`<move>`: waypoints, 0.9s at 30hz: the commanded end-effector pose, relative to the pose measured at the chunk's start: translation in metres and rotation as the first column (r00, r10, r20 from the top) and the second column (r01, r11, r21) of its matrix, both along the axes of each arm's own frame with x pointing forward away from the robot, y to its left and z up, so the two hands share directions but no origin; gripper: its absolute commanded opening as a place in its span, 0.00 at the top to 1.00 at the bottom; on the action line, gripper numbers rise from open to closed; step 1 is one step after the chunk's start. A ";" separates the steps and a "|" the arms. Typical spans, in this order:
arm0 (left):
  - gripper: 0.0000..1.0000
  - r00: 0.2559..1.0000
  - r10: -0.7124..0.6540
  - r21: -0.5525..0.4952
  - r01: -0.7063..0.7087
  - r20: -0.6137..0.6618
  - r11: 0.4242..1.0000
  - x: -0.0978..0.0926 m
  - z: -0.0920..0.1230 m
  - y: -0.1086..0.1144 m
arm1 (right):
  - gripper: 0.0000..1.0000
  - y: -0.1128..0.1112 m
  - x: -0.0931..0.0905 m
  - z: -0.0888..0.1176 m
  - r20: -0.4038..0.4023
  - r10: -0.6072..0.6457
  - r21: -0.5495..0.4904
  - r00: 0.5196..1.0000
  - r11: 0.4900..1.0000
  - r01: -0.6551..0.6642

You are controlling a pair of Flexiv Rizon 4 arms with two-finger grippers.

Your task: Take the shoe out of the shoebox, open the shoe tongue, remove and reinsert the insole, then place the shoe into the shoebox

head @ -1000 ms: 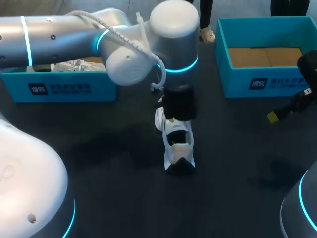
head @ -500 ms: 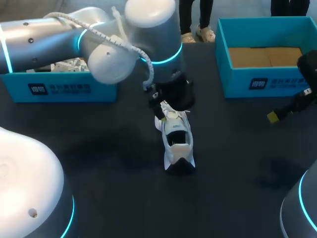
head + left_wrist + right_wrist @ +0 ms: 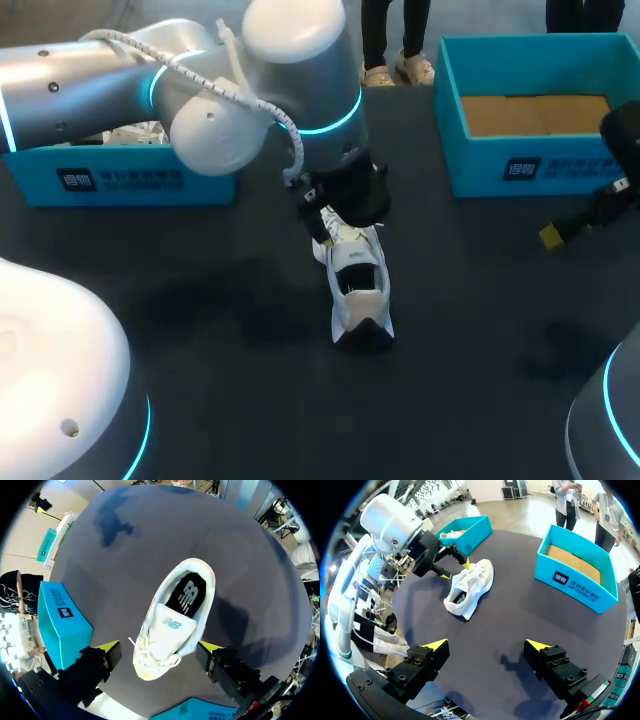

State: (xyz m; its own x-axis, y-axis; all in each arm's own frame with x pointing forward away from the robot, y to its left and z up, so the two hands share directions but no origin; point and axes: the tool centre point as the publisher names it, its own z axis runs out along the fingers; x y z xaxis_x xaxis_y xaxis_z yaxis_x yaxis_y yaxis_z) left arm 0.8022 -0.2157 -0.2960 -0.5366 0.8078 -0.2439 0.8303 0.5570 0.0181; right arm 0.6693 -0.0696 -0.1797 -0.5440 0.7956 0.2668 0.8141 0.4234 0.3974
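Observation:
A white shoe (image 3: pixel 357 282) lies upright on the dark table, near its middle. In the left wrist view the shoe (image 3: pixel 172 630) shows a black insole (image 3: pixel 187 594) in its opening and a white tongue over the laces. My left gripper (image 3: pixel 159 647) hangs open just above the toe end, its fingers wide apart on either side and clear of the shoe. In the head view the left gripper (image 3: pixel 342 203) covers the toe. My right gripper (image 3: pixel 487 645) is open and empty, far off at the table's right side (image 3: pixel 572 228).
A blue shoebox (image 3: pixel 120 172) with another white shoe inside stands at the back left. A second blue box (image 3: pixel 535 160) with a brown cardboard floor stands at the back right. The dark table (image 3: pixel 470 330) stretches around the shoe.
My left gripper has opened, let go of the shoe and risen a little. The shoe stays in place. The right arm has not moved.

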 end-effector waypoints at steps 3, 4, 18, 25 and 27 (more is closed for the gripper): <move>0.00 1.000 -0.001 -0.002 0.001 0.001 1.000 0.000 0.000 0.001 | 0.00 0.001 0.000 -0.001 0.000 -0.002 -0.001 1.000 1.000 0.002; 0.00 1.000 0.018 -0.025 -0.018 -0.017 1.000 -0.001 0.002 0.003 | 0.00 0.001 0.000 -0.001 0.000 -0.002 -0.001 1.000 1.000 0.002; 0.00 0.818 0.538 0.036 -0.543 -0.202 0.839 -0.016 0.015 0.023 | 0.00 0.001 0.000 -0.001 0.000 -0.002 -0.001 1.000 1.000 0.002; 0.00 0.659 0.729 0.090 -0.728 -0.185 0.680 -0.041 0.011 0.031 | 0.00 0.001 0.000 -0.001 0.000 -0.002 -0.001 1.000 1.000 0.002; 0.00 0.636 0.750 0.093 -0.748 -0.183 0.657 -0.047 0.012 0.033 | 0.00 0.001 0.000 -0.001 0.000 -0.002 -0.001 1.000 1.000 0.002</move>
